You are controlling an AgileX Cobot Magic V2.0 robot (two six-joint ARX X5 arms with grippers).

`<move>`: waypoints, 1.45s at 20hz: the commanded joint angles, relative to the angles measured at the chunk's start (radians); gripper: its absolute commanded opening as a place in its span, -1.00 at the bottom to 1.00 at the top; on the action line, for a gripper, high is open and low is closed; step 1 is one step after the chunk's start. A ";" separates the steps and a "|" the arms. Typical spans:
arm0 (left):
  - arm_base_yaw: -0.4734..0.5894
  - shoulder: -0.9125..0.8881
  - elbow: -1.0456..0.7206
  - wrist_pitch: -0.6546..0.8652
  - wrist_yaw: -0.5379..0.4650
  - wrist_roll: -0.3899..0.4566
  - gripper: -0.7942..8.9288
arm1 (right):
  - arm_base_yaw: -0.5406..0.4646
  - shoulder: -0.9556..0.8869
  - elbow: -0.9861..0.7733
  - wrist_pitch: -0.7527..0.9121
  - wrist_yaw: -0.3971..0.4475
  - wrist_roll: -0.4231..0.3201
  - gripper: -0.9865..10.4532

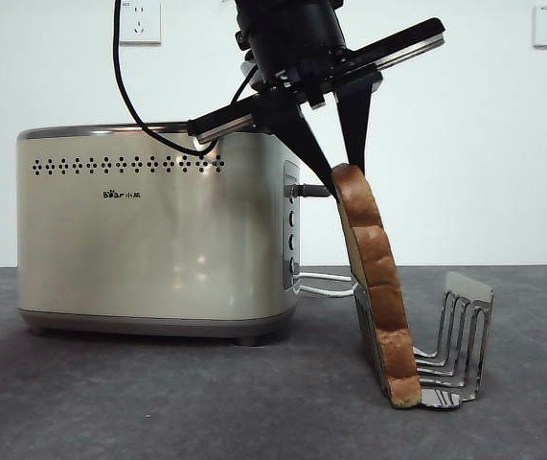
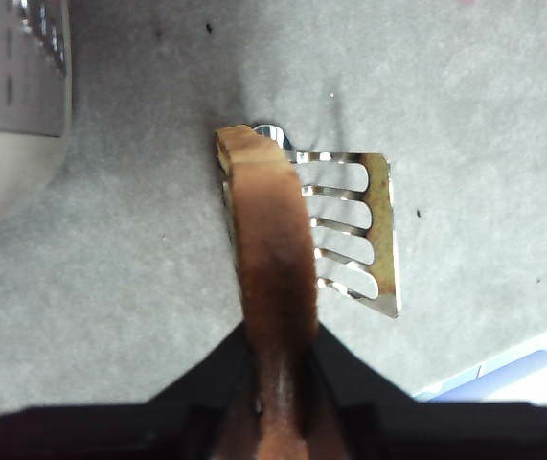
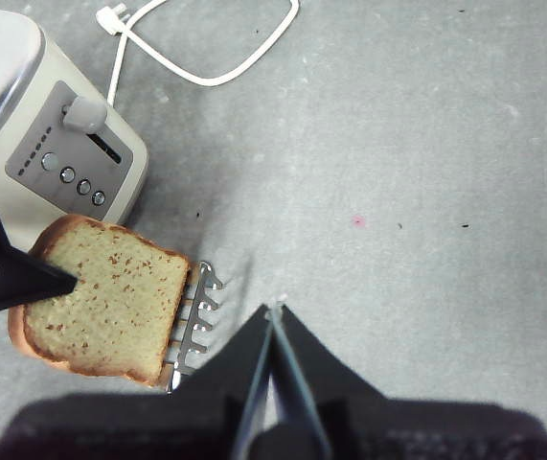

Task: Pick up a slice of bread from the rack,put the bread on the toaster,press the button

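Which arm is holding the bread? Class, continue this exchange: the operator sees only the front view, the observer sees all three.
Observer: The left gripper. Its wrist view shows its jaws shut on the bread.
Operator: Where is the other arm?
Observer: The right gripper hangs shut and holds nothing, above the table near the rack.
Operator: Where does that white cable go?
Observer: The cable lies in a loop on the table beyond the toaster.
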 commanded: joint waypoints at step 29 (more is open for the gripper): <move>-0.014 -0.576 -0.001 -0.171 0.272 1.180 -0.84 | 0.000 -0.001 0.002 -0.021 0.031 0.029 -0.83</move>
